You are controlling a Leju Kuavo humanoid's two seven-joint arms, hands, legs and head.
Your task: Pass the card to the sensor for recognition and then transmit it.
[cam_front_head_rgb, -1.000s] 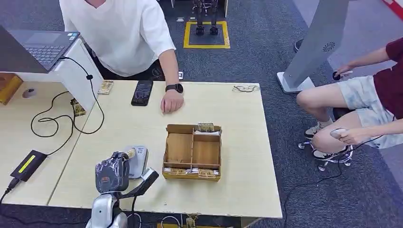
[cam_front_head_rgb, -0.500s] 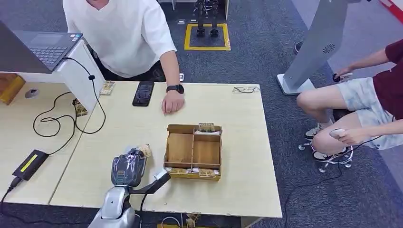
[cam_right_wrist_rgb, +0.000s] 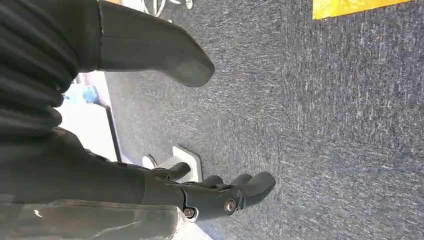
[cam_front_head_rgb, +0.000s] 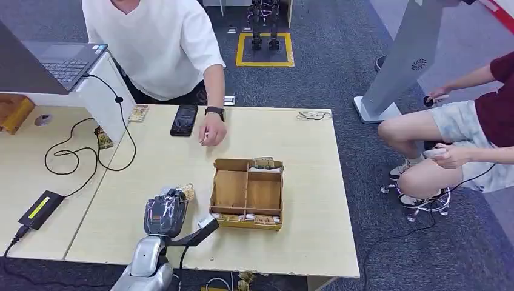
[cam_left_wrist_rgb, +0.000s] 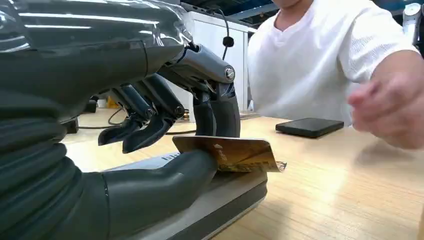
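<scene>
Left wrist view: the left hand (cam_left_wrist_rgb: 150, 150) pinches the card (cam_left_wrist_rgb: 230, 152) between thumb and finger, just above the grey sensor (cam_left_wrist_rgb: 220, 192).
Right hand (cam_right_wrist_rgb: 200, 190) hangs over carpet at lower centre, fingers apart, holding nothing.

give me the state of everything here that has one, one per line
left hand: pinching the card
card: held flat just above the sensor
sensor: flat on the table
right hand: holding nothing, fingers open
wooden box: open-topped, cards along its edges
phone: screen dark
laptop: lid open
</scene>
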